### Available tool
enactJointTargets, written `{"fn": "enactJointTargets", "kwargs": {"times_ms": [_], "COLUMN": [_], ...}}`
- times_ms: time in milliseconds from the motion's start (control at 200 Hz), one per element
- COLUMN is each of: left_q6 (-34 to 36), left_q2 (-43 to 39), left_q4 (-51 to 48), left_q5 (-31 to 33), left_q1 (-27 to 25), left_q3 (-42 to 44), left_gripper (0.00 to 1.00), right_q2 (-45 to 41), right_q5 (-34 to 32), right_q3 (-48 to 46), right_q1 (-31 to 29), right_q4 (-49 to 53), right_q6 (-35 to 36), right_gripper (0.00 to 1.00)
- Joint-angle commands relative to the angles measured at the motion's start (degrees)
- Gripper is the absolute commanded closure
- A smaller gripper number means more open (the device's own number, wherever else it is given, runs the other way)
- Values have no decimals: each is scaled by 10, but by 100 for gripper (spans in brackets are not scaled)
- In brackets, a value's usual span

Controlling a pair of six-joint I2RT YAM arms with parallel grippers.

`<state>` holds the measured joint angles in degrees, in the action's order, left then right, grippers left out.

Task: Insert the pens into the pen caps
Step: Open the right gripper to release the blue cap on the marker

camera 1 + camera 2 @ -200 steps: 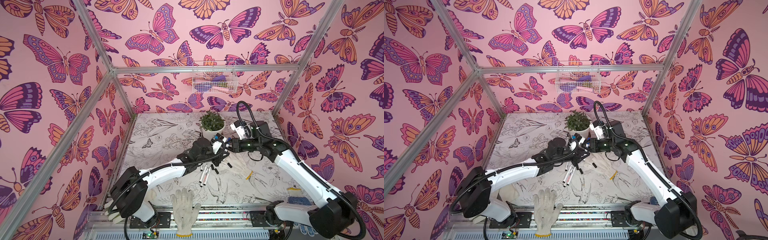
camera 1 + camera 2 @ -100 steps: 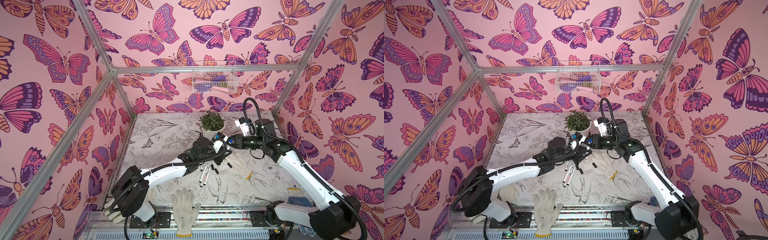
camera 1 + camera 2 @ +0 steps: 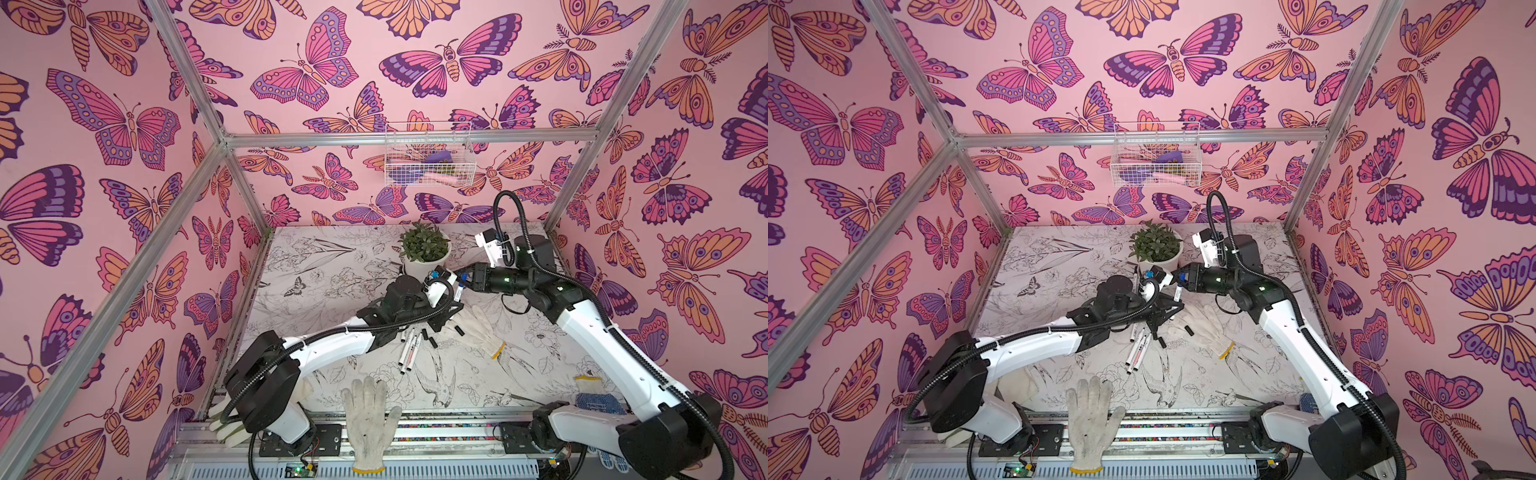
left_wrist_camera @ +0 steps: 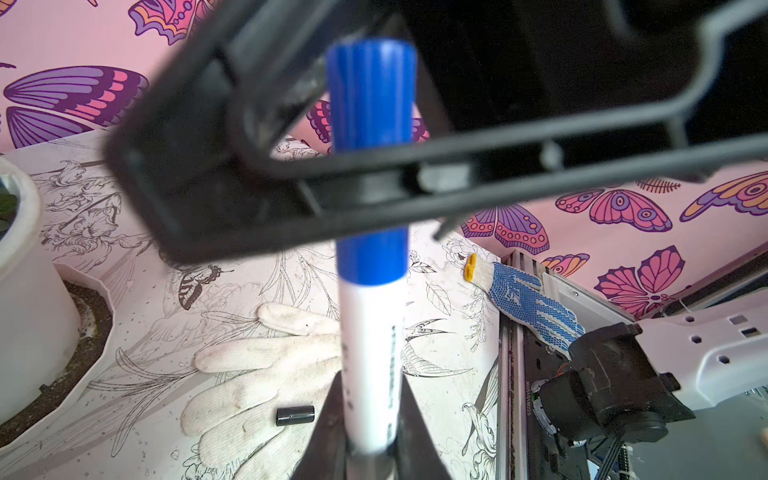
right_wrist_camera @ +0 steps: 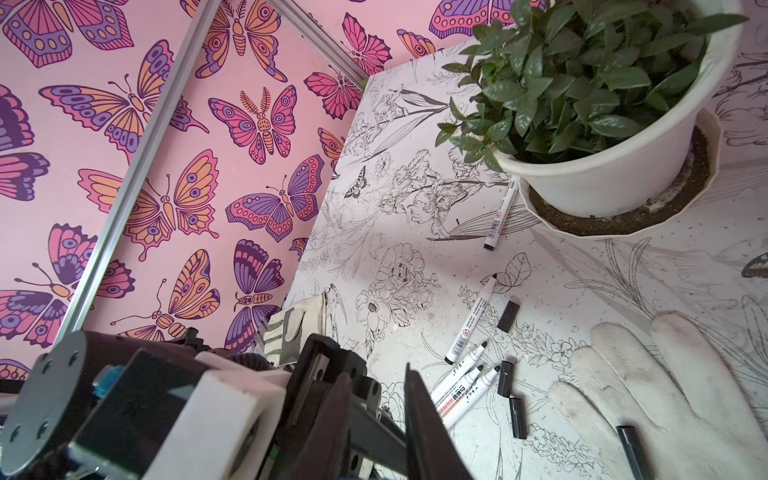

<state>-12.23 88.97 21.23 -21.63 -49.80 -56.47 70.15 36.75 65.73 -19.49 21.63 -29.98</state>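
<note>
The left gripper [image 4: 370, 380] is clenched on the white barrel of a pen [image 4: 370, 328], held above the table [image 5: 399, 216]. A blue cap [image 4: 370, 104] sits on the pen's end, the right gripper [image 3: 460, 277] at it; whether those jaws pinch it cannot be told. Loose pens [image 5: 469, 324] and black caps [image 5: 508, 316] lie beside a white glove [image 5: 648, 395].

soft, even white light fills the booth in both top views, leaving only faint shadows on the table in front of the potted plant [image 3: 424, 249]. the wide lens stretches the walls far from it. in the left wrist view the pen [image 4: 371, 332] blurs at close range, while the glove [image 4: 266, 357] near the plant stays sharp.
</note>
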Motion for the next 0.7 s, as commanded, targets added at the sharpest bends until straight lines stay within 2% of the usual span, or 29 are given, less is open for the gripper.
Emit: {"fn": "enactJointTargets", "kwargs": {"times_ms": [0, 70, 275, 451, 696], "left_q6": [11, 12, -1, -26, -18], "left_q2": [-1, -1, -4, -13, -22], "left_q4": [21, 20, 21, 31, 33], "left_q5": [-13, -13, -9, 30, 67], "left_q1": [1, 1, 5, 18, 30], "left_q3": [9, 7, -20, -43, -63], "left_gripper": [100, 100, 100, 100, 100], "right_q2": [0, -1, -9, -22, -36], "right_q5": [-8, -5, -4, -2, 15], "right_q3": [12, 3, -28, -58, -107], "right_q1": [4, 4, 4, 2, -25], "right_q4": [-5, -9, -14, 1, 17], "right_q6": [2, -2, -14, -16, -11], "right_gripper": [87, 100, 100, 100, 100]}}
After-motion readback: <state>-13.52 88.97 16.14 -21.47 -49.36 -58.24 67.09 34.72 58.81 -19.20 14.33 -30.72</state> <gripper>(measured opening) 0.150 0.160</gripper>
